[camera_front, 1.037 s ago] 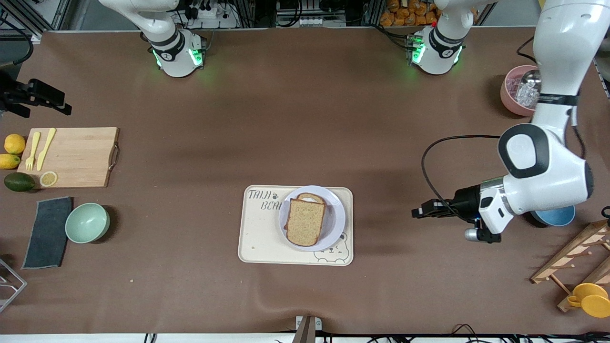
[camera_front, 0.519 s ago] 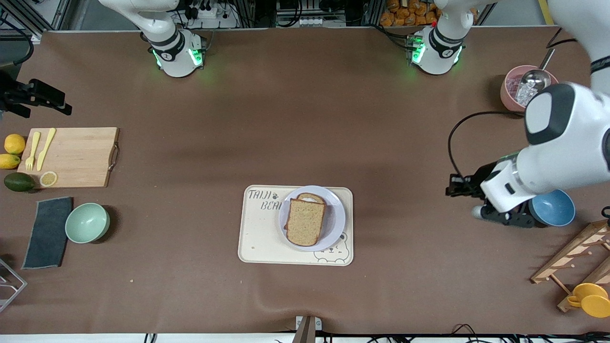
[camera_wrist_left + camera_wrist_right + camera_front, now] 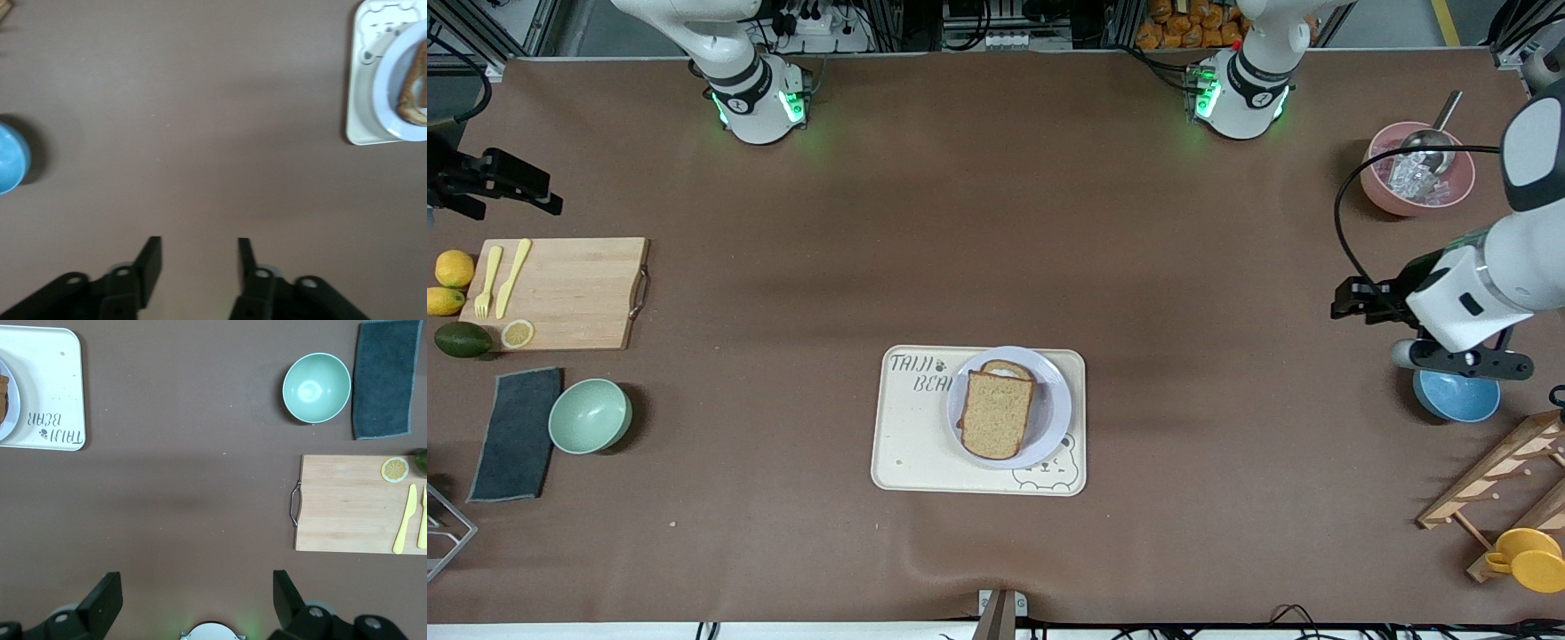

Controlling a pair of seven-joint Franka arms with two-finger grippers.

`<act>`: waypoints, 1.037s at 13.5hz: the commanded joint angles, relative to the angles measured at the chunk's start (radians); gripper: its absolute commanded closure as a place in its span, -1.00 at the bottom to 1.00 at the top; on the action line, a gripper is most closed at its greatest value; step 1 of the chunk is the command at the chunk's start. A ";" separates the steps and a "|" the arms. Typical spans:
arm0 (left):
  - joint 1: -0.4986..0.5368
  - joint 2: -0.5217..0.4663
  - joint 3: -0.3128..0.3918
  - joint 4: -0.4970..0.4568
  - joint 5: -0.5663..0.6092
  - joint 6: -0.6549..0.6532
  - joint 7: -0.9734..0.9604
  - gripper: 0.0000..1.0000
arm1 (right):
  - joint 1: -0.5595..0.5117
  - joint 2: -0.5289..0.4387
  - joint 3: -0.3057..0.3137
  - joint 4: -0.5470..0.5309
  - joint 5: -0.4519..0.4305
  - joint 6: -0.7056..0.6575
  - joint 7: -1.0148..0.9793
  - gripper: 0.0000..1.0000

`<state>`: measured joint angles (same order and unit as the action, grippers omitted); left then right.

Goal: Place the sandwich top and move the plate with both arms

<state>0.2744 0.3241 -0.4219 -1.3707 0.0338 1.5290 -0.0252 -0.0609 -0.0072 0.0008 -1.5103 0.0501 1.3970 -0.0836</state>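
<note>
Sandwich top (image 3: 997, 414): a squarish slice of brown wholemeal bread with a speckled, grainy crumb and a darker crust; it is laid flat on a second slice whose rounded crust edge is seen past it toward the robots' bases.
Plate (image 3: 1055, 408): small, round, smooth, pale lavender-white, only slightly wider than the bread; it is set on the tray, at the tray's end toward the left arm.
Tray (image 3: 911, 444): cream, rectangular with rounded corners, printed with dark lettering and a bear outline; it is placed near the middle of the brown matte table cover (image 3: 996, 222).
Left gripper (image 3: 199, 255): black, held empty over bare table cover near the left arm's end, well apart from the tray; the fingers (image 3: 153, 257) are seen parted, with nothing between them.
Right gripper (image 3: 195, 592): held over bare table cover beside the wooden cutting board (image 3: 353, 503); the fingers (image 3: 107, 595) are spread wide and nothing is gripped; this arm is seen waiting.
Blue bowl (image 3: 1458, 396): round, glossy, partly covered by the left arm.
Green bowl (image 3: 590, 415): round, smooth, pale mint, beside a dark grey cloth (image 3: 516, 434).
</note>
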 commanded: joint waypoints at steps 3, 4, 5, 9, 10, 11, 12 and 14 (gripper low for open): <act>0.051 -0.066 -0.008 0.004 0.034 -0.030 0.005 -1.00 | 0.001 -0.025 0.001 -0.024 0.005 0.000 0.015 -1.00; 0.051 -0.085 -0.012 0.004 0.035 -0.030 0.004 -1.00 | 0.001 -0.025 0.001 -0.024 0.005 0.000 0.015 -1.00; 0.051 -0.105 -0.011 0.001 0.035 -0.032 0.004 -1.00 | 0.001 -0.025 0.001 -0.024 0.005 0.000 0.016 -1.00; 0.052 -0.132 -0.006 0.004 0.034 -0.066 0.008 -1.00 | 0.001 -0.025 0.001 -0.024 0.005 0.000 0.015 -1.00; 0.040 -0.176 0.005 -0.002 0.032 -0.067 0.005 -1.00 | 0.001 -0.025 0.001 -0.024 0.005 0.000 0.015 -1.00; 0.008 -0.209 0.050 -0.030 0.032 -0.066 0.010 -1.00 | 0.001 -0.025 0.001 -0.024 0.005 0.000 0.016 -1.00; -0.091 -0.220 0.149 -0.047 0.023 -0.066 0.011 -1.00 | 0.001 -0.025 0.001 -0.024 0.005 0.000 0.015 -1.00; -0.249 -0.252 0.315 -0.077 0.018 -0.052 0.008 -1.00 | 0.003 -0.023 0.001 -0.025 0.005 0.000 0.016 -1.00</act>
<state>0.1448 0.1330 -0.2291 -1.3821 0.0424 1.4632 -0.0217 -0.0609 -0.0072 0.0009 -1.5125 0.0501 1.3970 -0.0837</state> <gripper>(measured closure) 0.000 0.000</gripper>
